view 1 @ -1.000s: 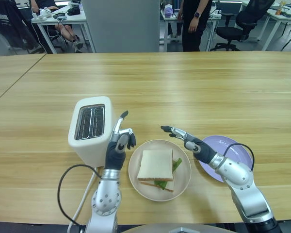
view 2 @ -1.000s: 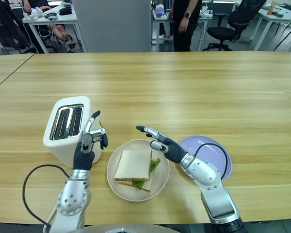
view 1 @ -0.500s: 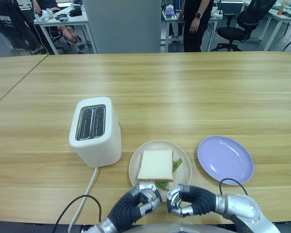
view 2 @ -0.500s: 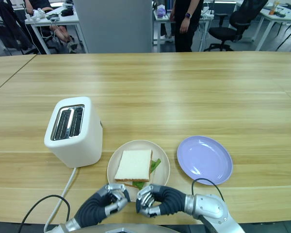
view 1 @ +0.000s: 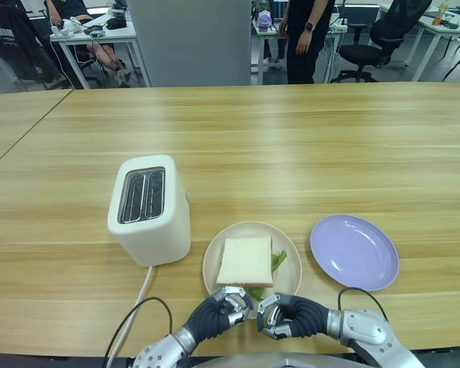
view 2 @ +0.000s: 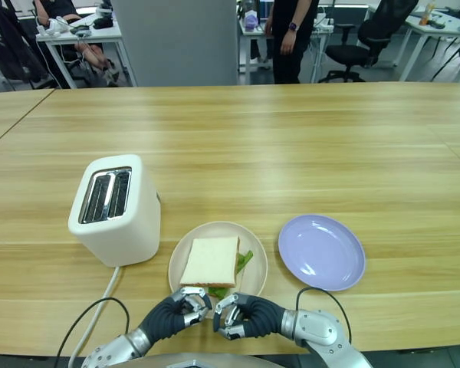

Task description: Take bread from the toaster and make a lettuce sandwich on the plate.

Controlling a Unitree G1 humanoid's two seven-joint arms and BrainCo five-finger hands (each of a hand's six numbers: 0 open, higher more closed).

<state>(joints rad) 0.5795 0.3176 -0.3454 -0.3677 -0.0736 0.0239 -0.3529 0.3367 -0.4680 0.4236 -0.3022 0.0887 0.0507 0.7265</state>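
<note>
A white toaster [view 1: 149, 208] stands at the left of the table, its two slots showing no bread. To its right a beige plate [view 1: 289, 274] carries a sandwich [view 1: 246, 261] of white bread with green lettuce [view 1: 278, 259] poking out at the right side. My left hand [view 1: 218, 310] and right hand [view 1: 284, 315] sit low at the near table edge, just in front of the plate, knuckles close together. Both have curled fingers and hold nothing.
A lilac plate [view 1: 353, 251] lies right of the beige one with nothing on it. The toaster's white cord [view 1: 135, 297] runs toward me off the table edge. Black cables loop from my wrists. Wide bare wood stretches behind.
One second ago both hands were raised with spread fingers beside the plate. They have since dropped to the near edge and curled; in the last half second they edged slightly toward the plate.
</note>
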